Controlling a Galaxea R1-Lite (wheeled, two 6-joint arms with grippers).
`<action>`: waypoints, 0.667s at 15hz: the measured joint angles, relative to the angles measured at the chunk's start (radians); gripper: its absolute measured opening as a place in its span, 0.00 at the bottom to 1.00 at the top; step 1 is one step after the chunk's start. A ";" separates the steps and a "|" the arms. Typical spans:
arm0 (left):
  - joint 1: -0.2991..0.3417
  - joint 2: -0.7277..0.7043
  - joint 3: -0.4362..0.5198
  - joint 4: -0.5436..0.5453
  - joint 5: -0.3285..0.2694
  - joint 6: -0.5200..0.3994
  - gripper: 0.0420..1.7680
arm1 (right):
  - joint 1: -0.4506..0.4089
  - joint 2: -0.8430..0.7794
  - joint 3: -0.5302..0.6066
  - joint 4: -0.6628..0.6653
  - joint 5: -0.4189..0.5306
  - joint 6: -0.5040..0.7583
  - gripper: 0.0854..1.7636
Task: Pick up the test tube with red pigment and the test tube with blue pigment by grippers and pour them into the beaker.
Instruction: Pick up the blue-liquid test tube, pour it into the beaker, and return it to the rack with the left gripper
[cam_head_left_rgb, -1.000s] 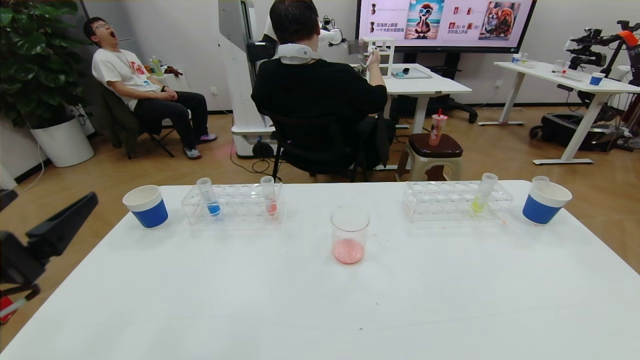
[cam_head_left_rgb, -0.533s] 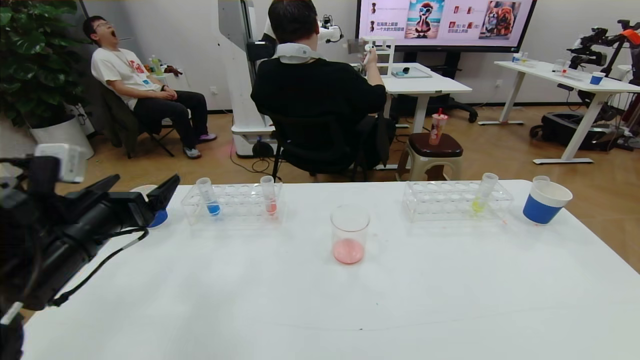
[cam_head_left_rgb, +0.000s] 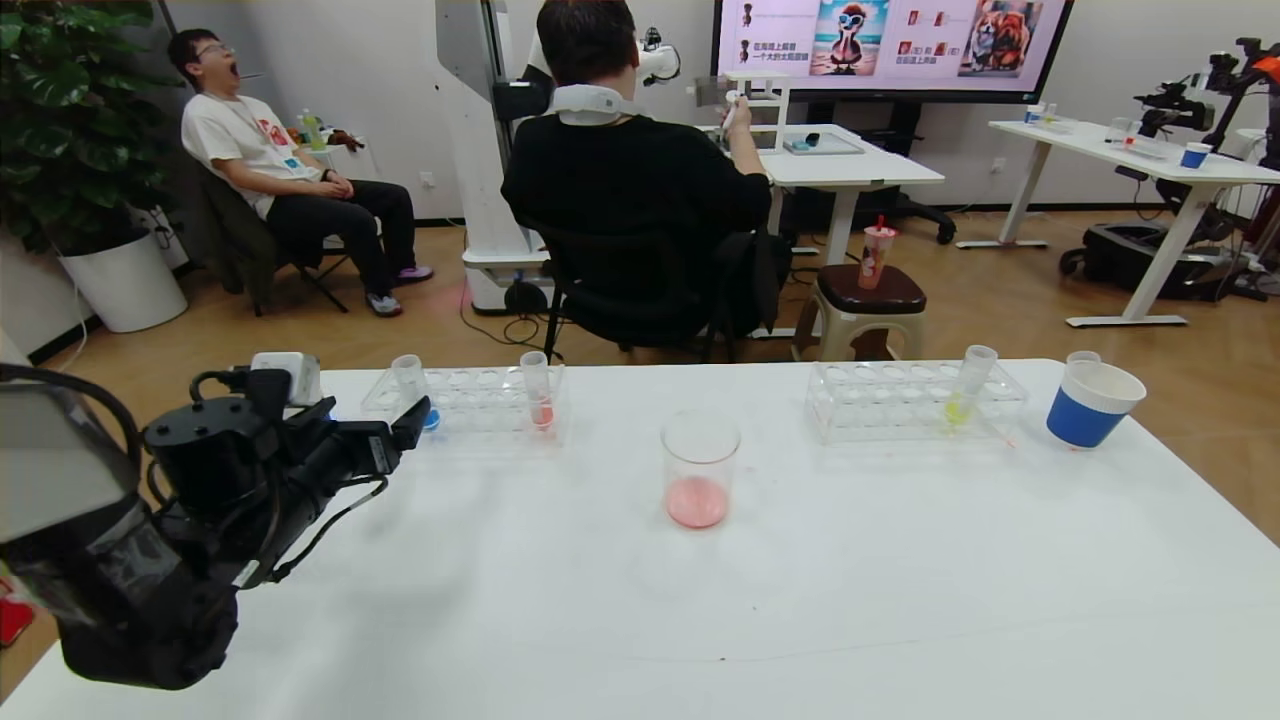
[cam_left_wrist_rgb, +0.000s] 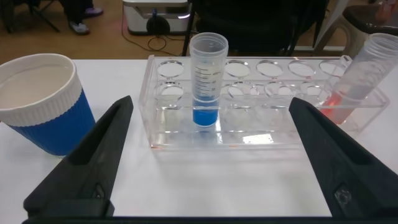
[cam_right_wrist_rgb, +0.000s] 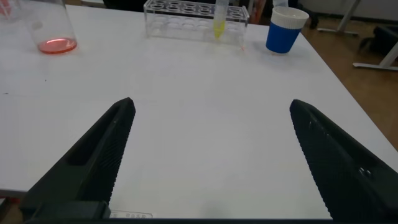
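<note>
The blue-pigment test tube (cam_head_left_rgb: 408, 378) stands upright in the left clear rack (cam_head_left_rgb: 480, 400); it also shows in the left wrist view (cam_left_wrist_rgb: 208, 81). The red-pigment test tube (cam_head_left_rgb: 538, 392) stands in the same rack, nearer the table's middle, and leans in the left wrist view (cam_left_wrist_rgb: 360, 78). My left gripper (cam_head_left_rgb: 405, 428) is open and empty just in front of the rack, its jaws spread either side of the blue tube (cam_left_wrist_rgb: 211, 102). The beaker (cam_head_left_rgb: 699, 468) stands mid-table with a little pink-red liquid. My right gripper (cam_right_wrist_rgb: 211, 104) is open and empty over bare table, out of the head view.
A second clear rack (cam_head_left_rgb: 915, 400) at the right holds a yellow-green tube (cam_head_left_rgb: 968, 385). A blue-and-white paper cup (cam_head_left_rgb: 1092, 402) stands at the far right. Another such cup (cam_left_wrist_rgb: 40, 102) stands beside the left rack, hidden behind my left arm in the head view.
My left arm has swung in from the table's left edge toward the left rack and now hides the left paper cup. Tubes and beaker have not moved.
</note>
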 joint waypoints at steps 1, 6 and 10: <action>0.000 0.019 -0.023 0.000 0.001 -0.002 0.99 | 0.000 0.000 0.000 0.000 0.000 0.000 0.98; 0.000 0.117 -0.189 0.000 0.046 -0.006 0.99 | 0.000 0.000 0.000 0.000 0.000 0.000 0.98; -0.009 0.216 -0.327 0.000 0.067 -0.008 0.99 | 0.000 0.000 0.000 0.000 0.000 0.000 0.98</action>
